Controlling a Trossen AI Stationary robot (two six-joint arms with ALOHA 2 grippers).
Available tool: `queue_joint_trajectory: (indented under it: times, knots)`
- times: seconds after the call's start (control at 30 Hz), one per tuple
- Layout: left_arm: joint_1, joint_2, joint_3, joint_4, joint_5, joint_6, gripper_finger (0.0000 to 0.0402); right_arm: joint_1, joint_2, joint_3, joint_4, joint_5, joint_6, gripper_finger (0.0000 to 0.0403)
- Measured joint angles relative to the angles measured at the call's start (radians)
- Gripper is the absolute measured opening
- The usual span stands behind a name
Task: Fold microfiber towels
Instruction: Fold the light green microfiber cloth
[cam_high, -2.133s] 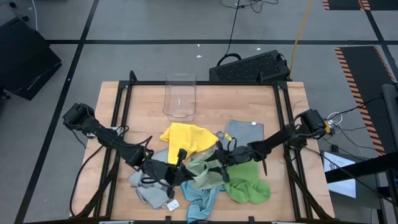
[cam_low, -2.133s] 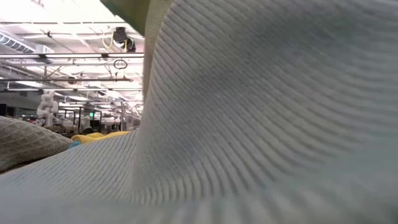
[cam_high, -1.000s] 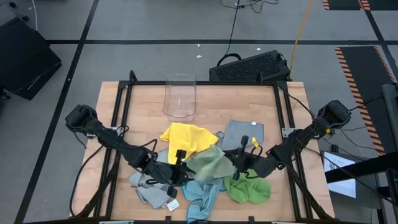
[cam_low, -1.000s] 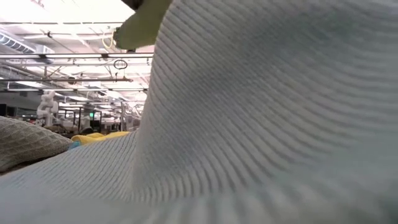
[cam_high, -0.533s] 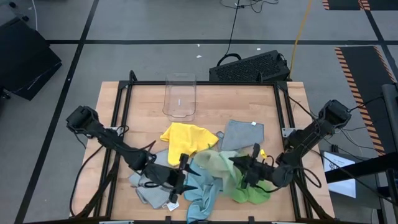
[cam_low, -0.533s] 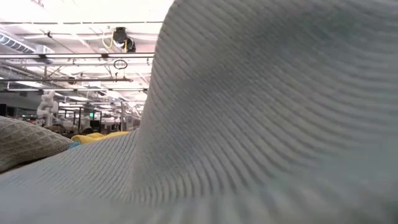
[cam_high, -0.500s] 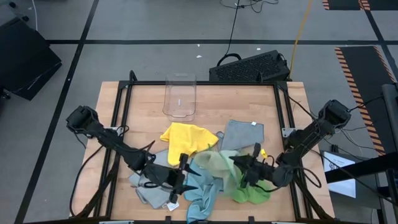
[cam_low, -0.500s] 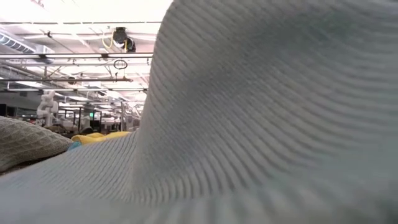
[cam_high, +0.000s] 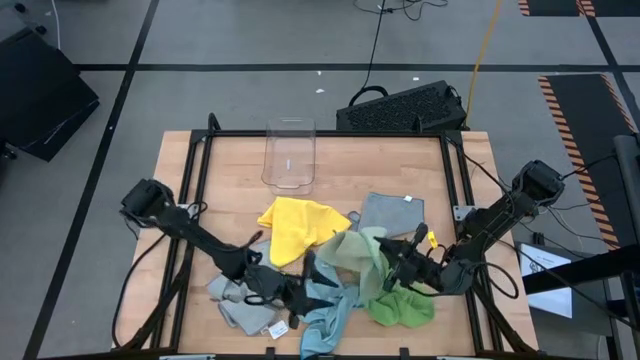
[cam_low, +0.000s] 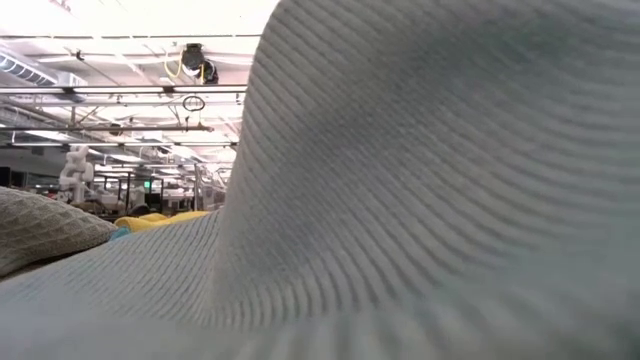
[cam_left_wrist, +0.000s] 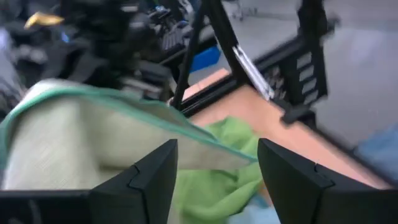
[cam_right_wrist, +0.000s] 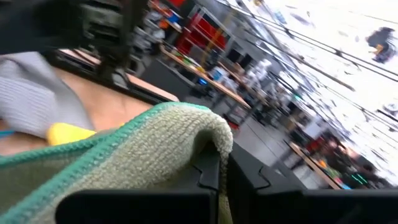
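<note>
The whole table (cam_high: 330, 165) is seen from straight above in the high view. The low view is set at table-top height, facing level toward the far room, and is almost filled by a light blue towel (cam_low: 420, 190) lying very near the lens. The pale green towel (cam_left_wrist: 74, 149) is viewed at close range from both wrist cameras, from opposite sides, and is also covered from overhead.
</note>
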Motion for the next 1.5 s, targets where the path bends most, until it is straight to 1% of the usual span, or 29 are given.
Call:
queue_joint_trajectory:
  times: [0.07,0.17,0.27,0.37,0.47,0.57,0.63,0.73,0.83,0.93,1.07,1.23,1.4,1.5]
  knots:
    - [-0.014,0.042,0.014,0.002,-0.005,0.106,0.0239,0.0,0.0,0.0,-0.001,0.025,0.005,0.0005]
    - [-0.022,0.118,0.08,0.017,-0.016,0.212,0.0256,0.0,0.0,0.0,-0.001,0.045,0.038,0.0009]
    - [-0.023,0.207,0.179,-0.006,-0.082,0.26,0.027,0.0,0.0,0.0,-0.001,0.045,0.049,0.0011]
    - [-0.023,0.289,0.287,-0.128,-0.134,0.289,0.0278,0.0,0.0,0.0,-0.004,0.045,0.069,0.001]
    - [-0.023,0.343,0.394,-0.264,-0.198,0.33,0.0279,0.0,0.0,0.0,-0.008,0.045,0.081,0.0009]
    - [-0.03,0.386,0.474,-0.348,-0.266,0.402,0.0275,0.0,0.0,0.0,-0.008,0.044,0.099,0.0009]
    - [-0.036,0.414,0.504,-0.362,-0.289,0.481,0.0268,0.0,0.0,-0.002,-0.008,0.043,0.111,0.0009]
    - [-0.043,0.444,0.515,-0.373,-0.298,0.603,0.0252,0.0,0.0,-0.011,-0.008,0.042,0.134,0.0009]
    - [-0.038,0.47,0.515,-0.367,-0.369,0.721,0.0234,0.0,0.0,-0.019,-0.008,0.042,0.162,0.0009]
    - [-0.021,0.478,0.515,-0.343,-0.414,0.777,0.0216,0.0,0.0,-0.026,-0.009,0.041,0.186,0.0009]
    - [-0.005,0.474,0.515,-0.338,-0.406,0.804,0.019,-0.001,0.0,-0.026,-0.009,0.034,0.212,0.0009]
    - [0.004,0.474,0.515,-0.337,-0.368,0.862,0.016,-0.005,0.0,-0.026,-0.009,-0.012,0.248,0.0009]
    - [-0.004,0.474,0.515,-0.291,-0.319,0.906,0.0153,-0.01,0.0,-0.026,-0.01,-0.012,0.258,0.0009]
    - [-0.001,0.474,0.514,-0.296,-0.314,0.919,0.0154,-0.014,0.0,-0.026,-0.01,-0.013,0.275,0.0009]
